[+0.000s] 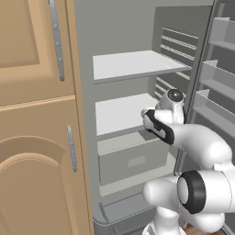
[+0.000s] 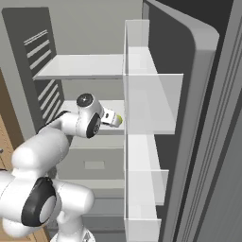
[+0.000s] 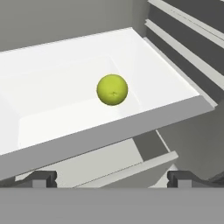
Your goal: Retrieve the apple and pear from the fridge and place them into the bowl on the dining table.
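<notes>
The grey fridge [image 1: 114, 27] stands open. On its lower white shelf [image 3: 52, 87] lies one round yellow-green fruit [image 3: 112, 89] with a small dimple; I cannot tell whether it is the apple or the pear. A sliver of that fruit [image 2: 119, 119] also shows just past my hand in the right base view. My gripper [image 3: 112, 178] is open and empty, just outside the shelf's front edge and pointing at the fruit from a short way off. The other fruit, the bowl and the dining table are out of view.
An upper white shelf [image 1: 133, 64] sits above, and a grey drawer [image 1: 133, 160] below, the shelf with the fruit. The open fridge door with its translucent racks [image 2: 146, 118] stands close on the right. A tan wooden cabinet [image 1: 36, 137] borders the left.
</notes>
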